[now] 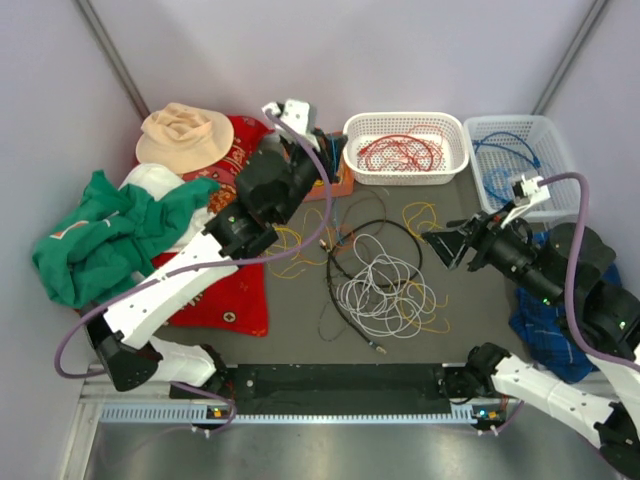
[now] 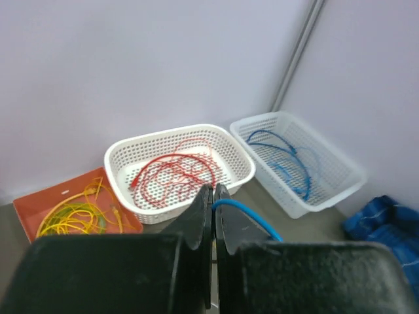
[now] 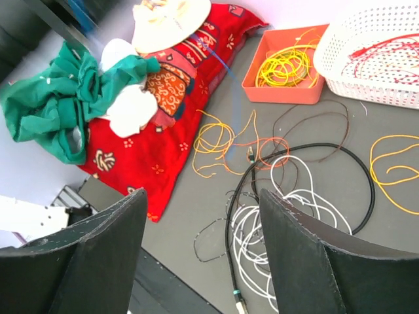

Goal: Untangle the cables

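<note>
**Loose cables** (image 1: 385, 285): white coil, black loop and yellow strands, spread on the table in front of the red-cable basket (image 1: 404, 118). No single axis.

**Right gripper** (image 3: 203, 196): fingers spread, empty, above the coil, in front of the basket.

**Left gripper** (image 2: 213, 196): pressed together on the blue cable (image 2: 245, 210), in front-left of the basket. Best drawn away slowly with a firm pinch, probably toward the tray right of the basket, watching for snags.

**Blue cable**: leaves the pinch arcing right and down, its run hanging to the left of the basket.
</note>
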Tool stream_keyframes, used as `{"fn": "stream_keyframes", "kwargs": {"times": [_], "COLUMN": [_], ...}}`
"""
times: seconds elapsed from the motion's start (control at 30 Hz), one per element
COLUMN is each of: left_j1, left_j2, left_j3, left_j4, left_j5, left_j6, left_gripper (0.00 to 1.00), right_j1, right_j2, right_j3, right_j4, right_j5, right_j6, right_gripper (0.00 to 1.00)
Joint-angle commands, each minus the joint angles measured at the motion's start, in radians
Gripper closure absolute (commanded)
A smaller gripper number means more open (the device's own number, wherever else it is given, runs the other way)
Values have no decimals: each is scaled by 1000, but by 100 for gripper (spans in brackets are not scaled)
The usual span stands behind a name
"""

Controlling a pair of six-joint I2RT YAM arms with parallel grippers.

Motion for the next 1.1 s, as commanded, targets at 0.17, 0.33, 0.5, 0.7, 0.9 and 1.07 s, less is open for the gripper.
{"fn": "stream_keyframes", "kwargs": {"times": [0.17, 0.33, 0.5, 0.7, 0.9, 1.07], "left_j1": [3, 3, 3, 3, 3, 3], "left_j2": [69, 43, 27, 7, 3, 1], "left_j3": [354, 351, 311, 253, 225, 207], "left_j4": [-344, -323, -296, -254, -237, -229], "left_j5": [223, 358, 427, 467, 496, 503], "left_j6": [-221, -281, -324, -363, -382, -394], "left_gripper": [100, 100, 100, 100, 100, 100], "right_j1": [12, 12, 12, 12, 12, 14], "right_j2": [0, 58, 135, 219, 235, 265], "right_j3": [-113, -101, -75, -61, -107, -110], "right_j4": [236, 369, 471, 555, 693, 720], "right_j5": [-48, -77, -163, -214, -238, -263], "right_j6": [-78, -121, -123, -118, -92, -69], "right_gripper": [31, 31, 31, 31, 33, 62]}}
